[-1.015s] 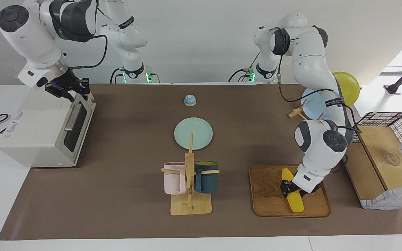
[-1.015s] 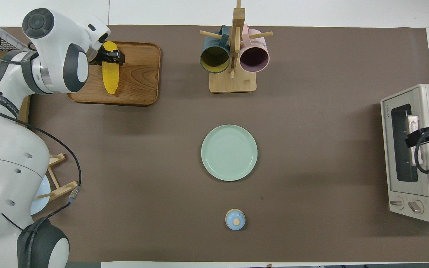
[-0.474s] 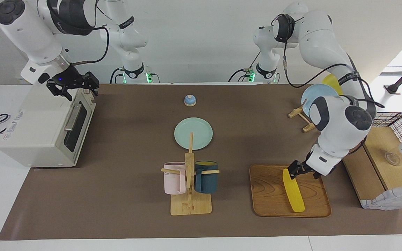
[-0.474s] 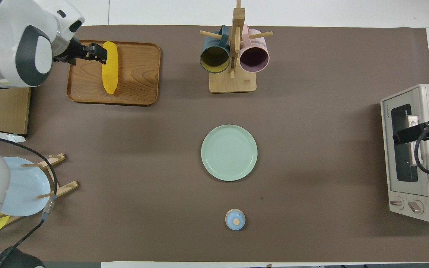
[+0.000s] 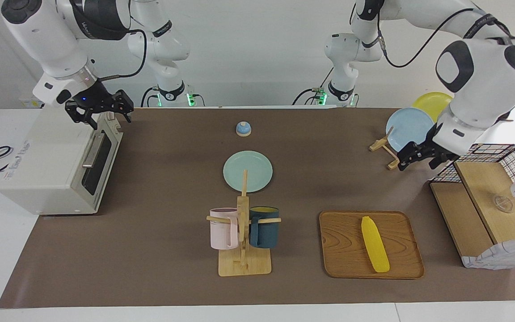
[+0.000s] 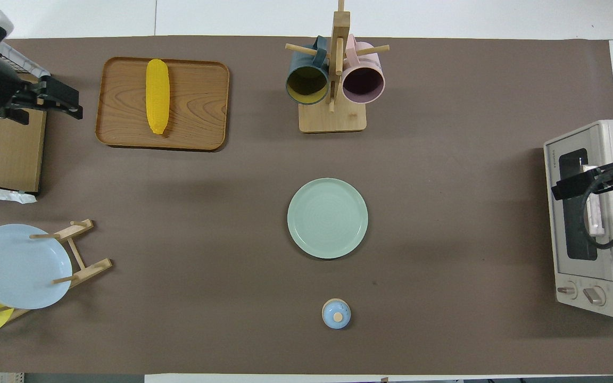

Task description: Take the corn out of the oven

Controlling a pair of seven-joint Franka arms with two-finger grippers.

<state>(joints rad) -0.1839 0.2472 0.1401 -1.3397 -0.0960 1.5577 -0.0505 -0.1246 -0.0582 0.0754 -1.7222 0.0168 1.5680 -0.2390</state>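
The corn (image 5: 375, 244) is seen lying on the wooden tray (image 5: 342, 264), well below the empty, wide-open left gripper (image 5: 420, 155). The oven (image 5: 56, 165) door is shut under the raised, open right gripper (image 5: 101, 112). The task is judged done; only retreat remains.

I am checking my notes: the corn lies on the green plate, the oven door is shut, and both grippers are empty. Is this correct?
One detail is wrong. In the overhead view the corn lies on the wooden tray, not on the green plate, which is bare. The oven door is shut, and both grippers are empty.
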